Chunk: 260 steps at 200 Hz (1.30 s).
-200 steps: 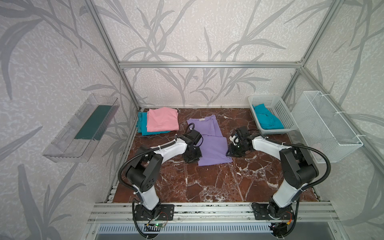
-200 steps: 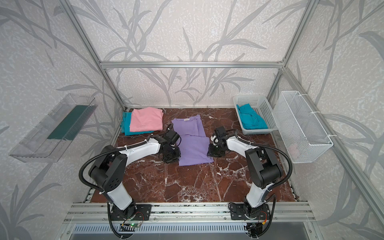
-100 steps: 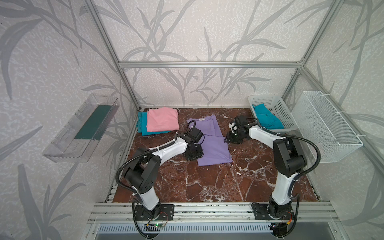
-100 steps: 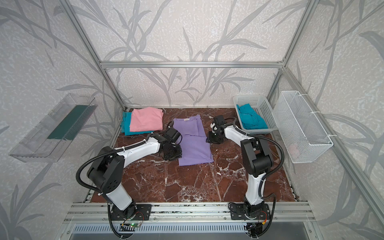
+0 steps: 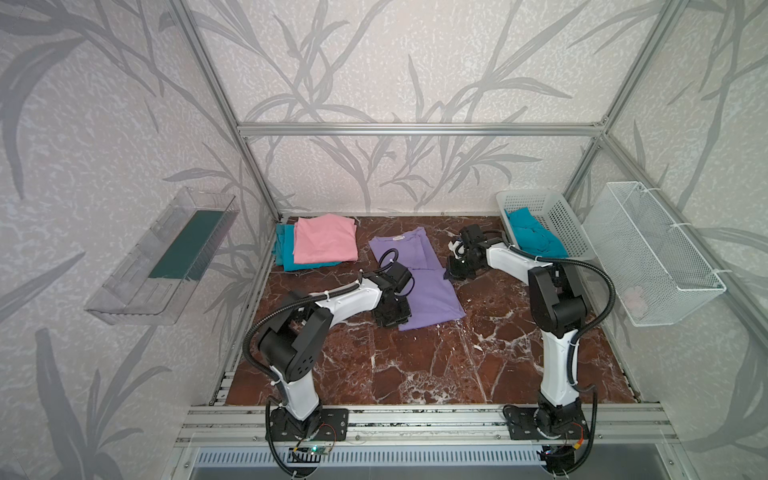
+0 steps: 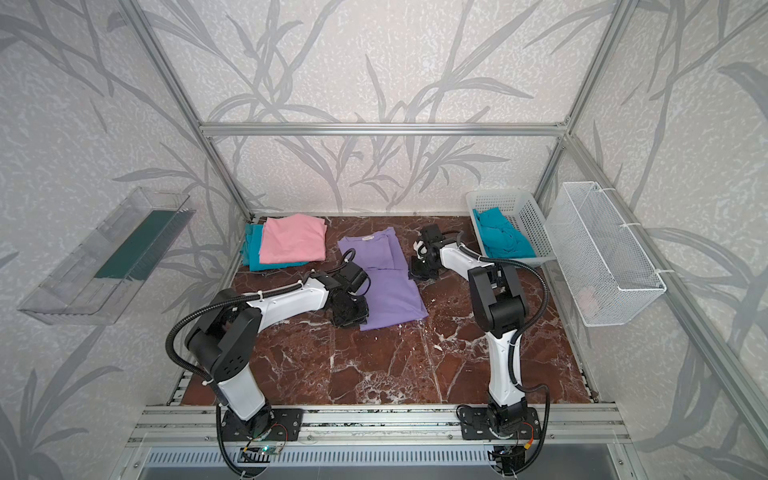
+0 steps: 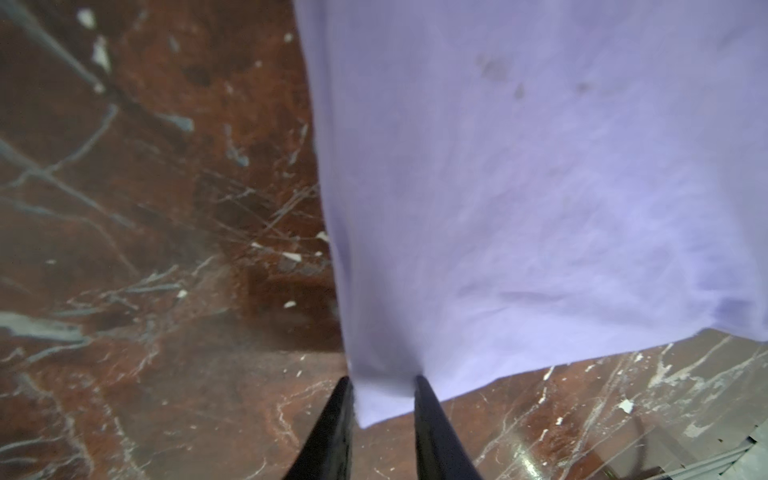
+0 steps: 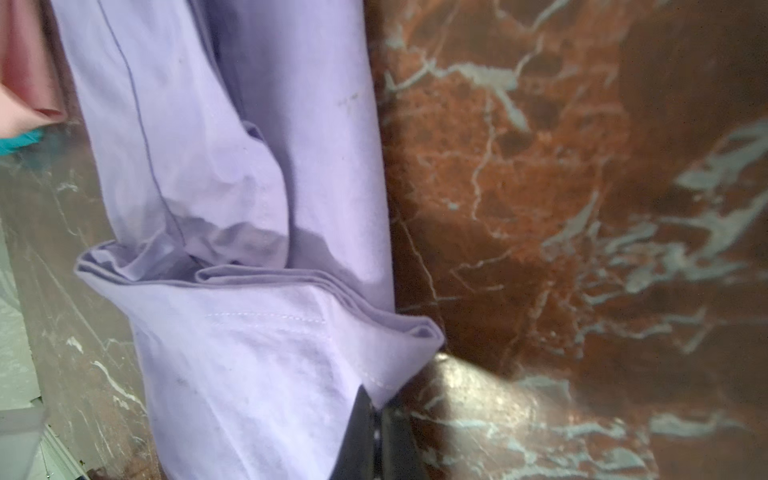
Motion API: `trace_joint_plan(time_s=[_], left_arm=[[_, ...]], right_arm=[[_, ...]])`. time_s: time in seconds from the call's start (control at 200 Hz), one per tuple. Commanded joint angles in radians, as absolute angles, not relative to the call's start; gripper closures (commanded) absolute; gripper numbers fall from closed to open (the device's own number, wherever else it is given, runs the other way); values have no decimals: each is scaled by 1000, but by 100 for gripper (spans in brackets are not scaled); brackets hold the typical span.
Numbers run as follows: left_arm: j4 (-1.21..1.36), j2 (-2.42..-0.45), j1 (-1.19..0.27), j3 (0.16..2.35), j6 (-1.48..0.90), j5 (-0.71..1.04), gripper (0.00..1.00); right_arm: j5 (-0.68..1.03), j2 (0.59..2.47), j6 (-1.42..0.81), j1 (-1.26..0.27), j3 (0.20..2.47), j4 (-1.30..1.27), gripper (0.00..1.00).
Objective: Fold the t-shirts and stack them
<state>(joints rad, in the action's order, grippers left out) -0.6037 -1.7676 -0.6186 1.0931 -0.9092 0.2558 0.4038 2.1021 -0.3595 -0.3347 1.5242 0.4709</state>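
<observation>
Right arm's slid from lower down the lavender t-shirt [image 5: 432, 295] toward 12 o'clock along its 3 o'clock edge over the last second. My right end effector [image 8: 376, 409] is now clamped tight on the corner of the tucked-in layers there. My left end effector [image 7: 381, 379] sits at the tee's 7 o'clock corner, fingers a bit apart with the corner lying between them, not pinching as far as I can see. The tee's mid-surface [image 5: 415, 365], between the pink t-shirt [image 5: 324, 241] at 10 o'clock and the basket [image 5: 552, 216] at 2.

My worry: maybe I've only caught the outer layer, so lifting would peel the tuck open. And with the left loose, any pull from the right could drag the whole tee crooked.
</observation>
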Motion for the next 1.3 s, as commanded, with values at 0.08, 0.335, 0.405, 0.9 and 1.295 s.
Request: trace_joint_plan(time_s=[0.08,0.335,0.405,0.9,1.295], left_arm=[[-632,-1761,-614,1043,-920,236,72],[-630,-1735,-613,973,-939,237,83],[-644,-1714,-613,940,-939,229,83],[-749,-1592,-588,945,-895,135,68],[-721,-1604,-589,959,-918,163,59]], right_arm=[[445,2052,-328,-336,1524,434,100],[463,2069,-336,-339,1533,409,78],[465,2091,-332,-340,1565,424,92],[392,2034,-291,-400,1530,276,100],[293,2198,-345,-346,1664,449,67]])
